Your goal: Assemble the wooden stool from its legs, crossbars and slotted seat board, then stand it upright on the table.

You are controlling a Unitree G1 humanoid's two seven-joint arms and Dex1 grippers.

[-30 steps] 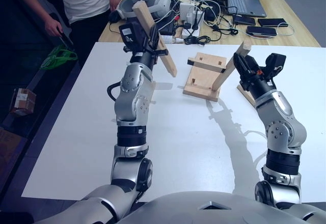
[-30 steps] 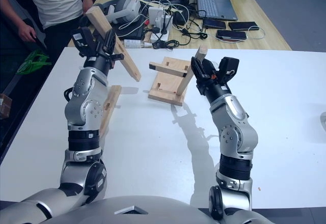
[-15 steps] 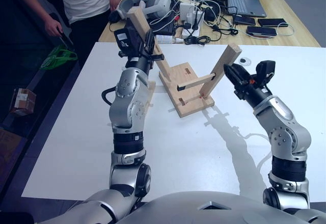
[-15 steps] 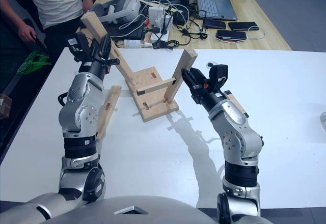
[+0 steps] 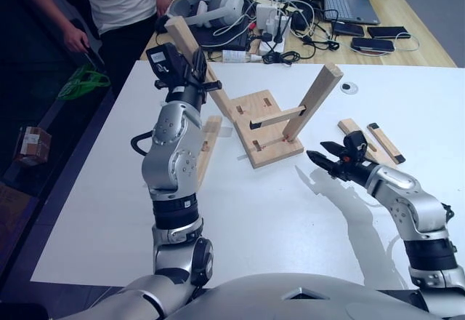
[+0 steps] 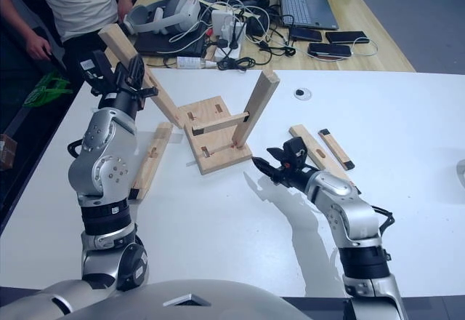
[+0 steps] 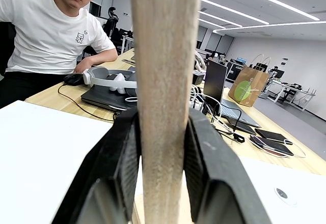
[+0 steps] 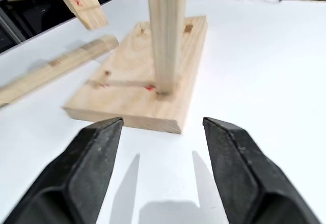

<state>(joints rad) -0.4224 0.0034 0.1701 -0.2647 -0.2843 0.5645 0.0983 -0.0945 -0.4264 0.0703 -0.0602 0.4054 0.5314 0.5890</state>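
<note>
Fingers [image 7: 119, 173] of the left gripper [image 5: 187, 71] were clenched on a raised, tilted stool leg [image 7: 165, 56], whose lower end hung in the air short of the far left edge of the seat board [image 5: 247, 109]. The board lay flat on the white table [image 5: 240, 218], carrying a second leg [image 5: 314, 100] with a crossbar [image 5: 276, 116]. Right gripper [image 8: 158, 158] hung low with its fingers spread and holding nothing, just beside the board's near right corner, apart from it. A loose leg [image 5: 207, 142] lay by the left arm.
</note>
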